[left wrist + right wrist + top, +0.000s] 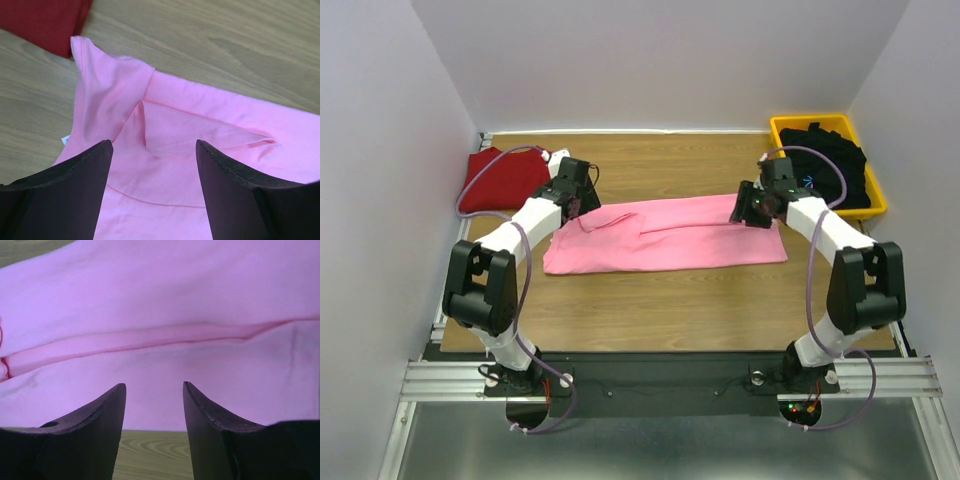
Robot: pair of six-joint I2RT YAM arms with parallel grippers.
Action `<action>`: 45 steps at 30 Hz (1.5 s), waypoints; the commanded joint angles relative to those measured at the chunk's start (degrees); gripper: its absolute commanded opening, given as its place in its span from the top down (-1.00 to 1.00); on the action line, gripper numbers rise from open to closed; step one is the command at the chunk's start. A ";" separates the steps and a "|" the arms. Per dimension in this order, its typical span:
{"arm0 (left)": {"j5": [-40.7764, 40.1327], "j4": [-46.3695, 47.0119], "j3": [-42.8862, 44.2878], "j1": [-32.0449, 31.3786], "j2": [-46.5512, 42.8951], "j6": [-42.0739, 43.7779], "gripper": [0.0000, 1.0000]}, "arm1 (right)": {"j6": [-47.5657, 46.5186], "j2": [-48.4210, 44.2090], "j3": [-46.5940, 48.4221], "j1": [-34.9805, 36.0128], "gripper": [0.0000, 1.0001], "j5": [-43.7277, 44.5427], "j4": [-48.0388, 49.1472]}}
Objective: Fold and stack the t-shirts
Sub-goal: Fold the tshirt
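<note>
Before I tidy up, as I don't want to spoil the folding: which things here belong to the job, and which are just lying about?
Job:
pink t-shirt, spread mid-table
dark red t-shirt, far left corner
black t-shirt, in the bin

Lying about:
yellow bin, far right corner
wooden table itself

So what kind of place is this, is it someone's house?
Probably a robot testing booth, not a house: plain white walls box in a wooden table, and two robot arms are bolted to a metal rail.
</note>
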 commanded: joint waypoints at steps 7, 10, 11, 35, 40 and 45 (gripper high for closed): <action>-0.21 -2.52 -4.95 -0.20 -4.94 0.67 -0.54 | -2.54 11.89 11.26 4.57 -0.18 5.07 1.26; 0.49 -1.91 -5.56 -0.29 -3.36 0.23 -0.52 | -3.24 15.14 14.16 4.93 -0.18 5.33 1.26; 0.93 -1.47 -5.65 -0.38 -2.83 0.23 -0.52 | -3.33 16.19 14.78 4.93 -0.18 5.42 1.26; 4.88 -0.15 19.82 -0.29 24.76 9.08 -0.45 | 6.24 3.64 -15.17 5.63 -0.18 -3.45 -3.93; 8.66 2.31 32.36 -0.20 32.66 12.09 -0.45 | 9.84 -0.76 -19.66 11.06 -0.18 -8.80 -5.07; 11.03 2.13 45.20 -0.29 40.40 13.49 -0.46 | 13.97 -4.89 -20.90 18.88 -0.19 -12.41 -5.42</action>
